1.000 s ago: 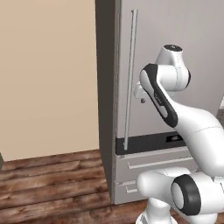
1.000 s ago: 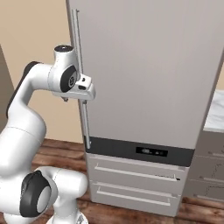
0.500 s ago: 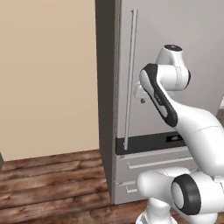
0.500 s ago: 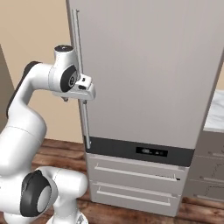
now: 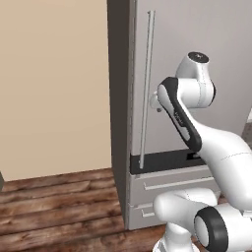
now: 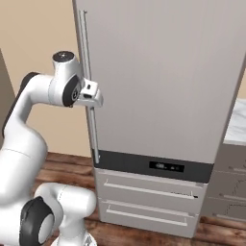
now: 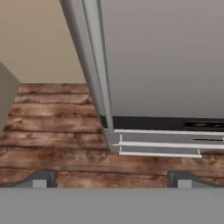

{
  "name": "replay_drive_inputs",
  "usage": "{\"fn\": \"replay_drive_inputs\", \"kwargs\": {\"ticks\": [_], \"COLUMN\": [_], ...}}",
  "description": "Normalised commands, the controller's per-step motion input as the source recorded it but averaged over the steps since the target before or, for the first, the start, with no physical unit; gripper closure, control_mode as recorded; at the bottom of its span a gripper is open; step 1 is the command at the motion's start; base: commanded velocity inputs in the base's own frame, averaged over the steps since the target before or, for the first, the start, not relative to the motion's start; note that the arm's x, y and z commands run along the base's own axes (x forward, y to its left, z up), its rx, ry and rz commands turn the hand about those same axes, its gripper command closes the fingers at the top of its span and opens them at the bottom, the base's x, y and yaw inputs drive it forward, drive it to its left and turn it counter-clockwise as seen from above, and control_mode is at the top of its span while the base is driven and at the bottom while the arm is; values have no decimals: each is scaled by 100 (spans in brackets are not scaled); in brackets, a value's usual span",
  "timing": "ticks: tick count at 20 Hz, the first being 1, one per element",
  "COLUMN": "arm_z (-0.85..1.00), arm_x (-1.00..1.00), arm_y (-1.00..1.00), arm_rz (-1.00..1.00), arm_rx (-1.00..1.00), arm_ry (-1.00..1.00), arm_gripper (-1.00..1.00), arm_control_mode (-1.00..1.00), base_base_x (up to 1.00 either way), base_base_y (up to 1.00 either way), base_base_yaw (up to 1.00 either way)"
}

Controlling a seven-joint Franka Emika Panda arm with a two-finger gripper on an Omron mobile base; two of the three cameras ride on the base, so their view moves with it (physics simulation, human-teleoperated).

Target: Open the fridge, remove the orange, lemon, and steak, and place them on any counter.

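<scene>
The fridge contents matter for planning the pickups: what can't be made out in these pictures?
- Fridge interior: hidden in every view by its closed door, so nothing inside can be seen.
- Dark display strip: markings too small to read in the right base view.
- Counter: cut off by the right edge.
- End effector: open; handle contact unclear.

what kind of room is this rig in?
Most likely a kitchen, rendered: a tall steel fridge with a long bar handle and drawers below, a slice of marble counter beside it, and a wood plank floor.
</scene>
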Motion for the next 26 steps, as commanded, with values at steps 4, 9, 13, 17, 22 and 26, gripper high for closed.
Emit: {"fn": "replay_drive_inputs", "kwargs": {"ticks": [4, 9, 13, 17, 22, 26], "arm_z": [4, 15, 25, 25, 10, 0], "arm_x": [5, 29, 42, 49, 51, 49], "arm_y": [0, 6, 8, 12, 5, 11], "arm_rz": [0, 0, 0, 0, 0, 0], "arm_rx": [-1, 0, 0, 0, 0, 0], "arm_ry": [-29, -19, -9, 0, 0, 0], "arm_gripper": [-100, -100, -100, -100, -100, -100], "arm_control_mode": [-100, -100, -100, -100, -100, -100], "base_base_x": [0, 0, 0, 0, 0, 0], "base_base_y": [0, 0, 0, 0, 0, 0], "base_base_yaw": [0, 0, 0, 0, 0, 0]}}
